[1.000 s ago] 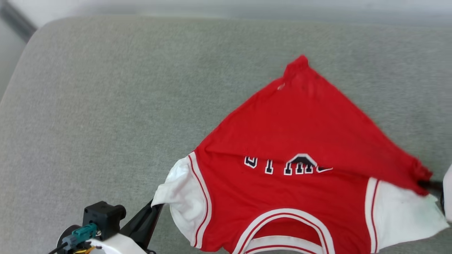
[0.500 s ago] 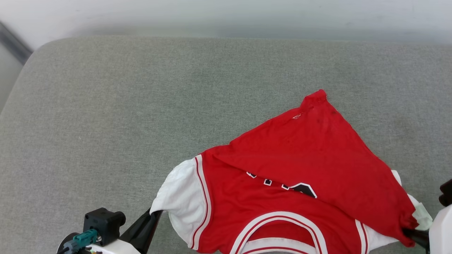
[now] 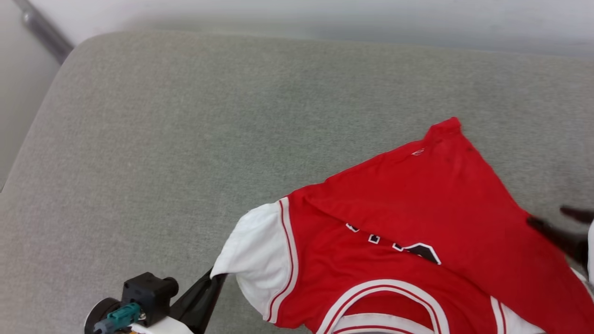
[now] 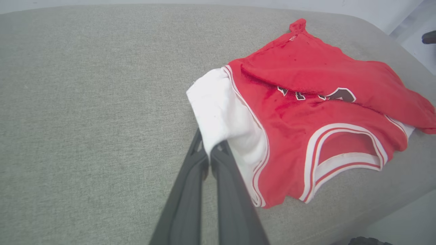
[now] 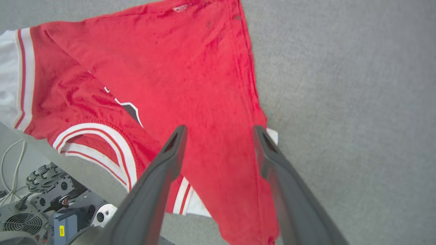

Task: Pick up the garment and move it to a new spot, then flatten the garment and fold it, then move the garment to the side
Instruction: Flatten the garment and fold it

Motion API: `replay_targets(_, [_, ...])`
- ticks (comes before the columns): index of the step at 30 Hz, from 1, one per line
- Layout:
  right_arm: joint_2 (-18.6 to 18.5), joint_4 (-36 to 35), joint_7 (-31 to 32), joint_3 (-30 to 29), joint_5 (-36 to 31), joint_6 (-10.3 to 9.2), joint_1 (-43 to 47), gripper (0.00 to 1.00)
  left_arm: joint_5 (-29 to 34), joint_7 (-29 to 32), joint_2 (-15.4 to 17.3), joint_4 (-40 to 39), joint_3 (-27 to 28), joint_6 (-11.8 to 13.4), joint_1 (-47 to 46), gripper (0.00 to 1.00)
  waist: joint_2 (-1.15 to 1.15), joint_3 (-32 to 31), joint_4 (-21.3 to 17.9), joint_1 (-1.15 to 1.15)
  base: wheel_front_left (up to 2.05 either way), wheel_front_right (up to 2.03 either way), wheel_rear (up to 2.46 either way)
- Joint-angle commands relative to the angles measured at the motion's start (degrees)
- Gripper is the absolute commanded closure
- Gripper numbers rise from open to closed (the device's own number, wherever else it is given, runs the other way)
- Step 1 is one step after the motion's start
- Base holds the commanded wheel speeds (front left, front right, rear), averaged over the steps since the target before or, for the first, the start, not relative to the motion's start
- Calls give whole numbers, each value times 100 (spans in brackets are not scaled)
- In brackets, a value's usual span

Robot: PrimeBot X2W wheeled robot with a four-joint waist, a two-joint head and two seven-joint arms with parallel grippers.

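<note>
Left gripper (image 4: 208,150) clenched the shirt (image 3: 408,204) by a sleeve at 7 o'clock, tips hidden; right gripper (image 5: 219,131), spread and empty, was cut off at 3 o'clock.

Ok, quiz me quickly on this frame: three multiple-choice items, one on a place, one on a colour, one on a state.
1. Where does the left claw grip the thin red short-sleeved T-shirt? A: neckline. B: white sleeve. C: red hem.
2. What colour is the fabric cushion beneath it? A: blue. B: black. C: grey.
3. How is the right claw? A: open, near the red fabric. B: shut on a sleeve. C: shut on the neckline.
Key: 1 B, white cloth sits pinched in it; 2 C, grey weave surrounds the shirt; 3 A, its jaws stand wide apart.
</note>
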Motion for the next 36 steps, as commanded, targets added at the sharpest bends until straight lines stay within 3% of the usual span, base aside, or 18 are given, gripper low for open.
replay_targets(1, [27, 47, 78, 71, -161, -2, -423, 0, 67, 24, -57, -97, -37, 21, -134, 100, 0, 201, 210, 1, 0, 0, 0])
replay_targets(6, [182, 565, 149, 415, -494, -2, -1332, 0, 164, 59, -152, -207, -144, -1, -255, 100, 0, 468, 410, 1, 0, 0, 0])
replay_targets(12, [400, 1826, 111, 954, -1018, -2, -2655, 0, 286, 128, -338, -245, -328, -178, -585, 100, 0, 810, 774, 1, 0, 0, 0])
replay_targets(17, [334, 2531, 118, 1157, -1235, -2, -3306, 0, 345, 87, -526, -210, -420, -259, -783, 100, 0, 1104, 1060, 1, 0, 0, 0])
replay_targets(24, [216, 3291, -2, 1254, -1405, -2, -3599, 0, 370, 39, -747, -62, -551, -386, -970, 100, 0, 1343, 1368, 1, 0, 0, 0])
replay_targets(33, [156, 3893, -77, 1538, -1324, -2, -3105, 0, 310, -41, -831, 86, -601, -452, -994, 100, 0, 1405, 1584, 1, 0, 0, 0])
replay_targets(34, [129, 3928, -80, 1563, -1322, -2, -3061, 55, 303, -51, -835, 98, -605, -459, -991, 100, 0, 1403, 1595, 1, 0, 0, 0])
replay_targets(35, [94, 3953, -106, 1586, -1337, -2, -3039, 100, 299, -61, -840, 111, -608, -452, -988, 100, 0, 1398, 1602, 1, 0, 0, 0])
replay_targets(36, [61, 3976, -127, 1613, -1351, -2, -3022, 100, 302, -56, -842, 125, -608, -453, -990, 100, 0, 1389, 1602, 1, 0, 0, 0])
